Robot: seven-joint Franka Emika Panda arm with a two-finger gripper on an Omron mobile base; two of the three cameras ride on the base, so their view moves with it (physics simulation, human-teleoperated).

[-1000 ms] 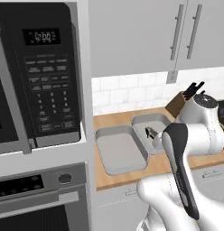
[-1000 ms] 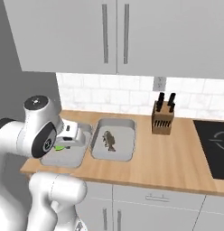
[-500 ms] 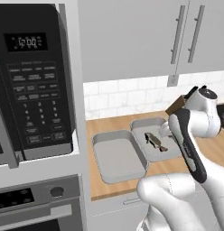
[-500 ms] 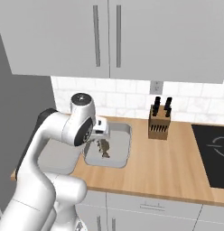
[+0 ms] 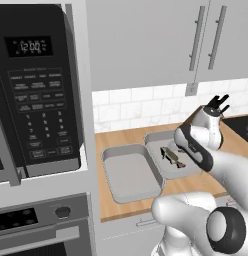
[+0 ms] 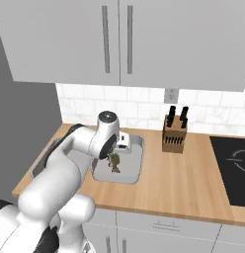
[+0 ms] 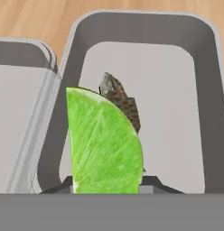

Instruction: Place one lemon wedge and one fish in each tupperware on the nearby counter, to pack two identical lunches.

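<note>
While the lemon wedge [image 7: 105,144] is pinched between the jaws of the gripper [image 7: 105,182], it is held directly above the right-hand tupperware [image 7: 202,113], so the release path is judged to run straight down. Its long axis is seen roughly parallel to that container's long side. The fish [image 7: 120,101] is already lying in this tupperware, just beyond the wedge. The neighbouring tupperware [image 5: 128,172], touching it on the worktop [image 6: 193,178], is seen holding nothing, and a fish and wedge are judged outstanding there.
</note>
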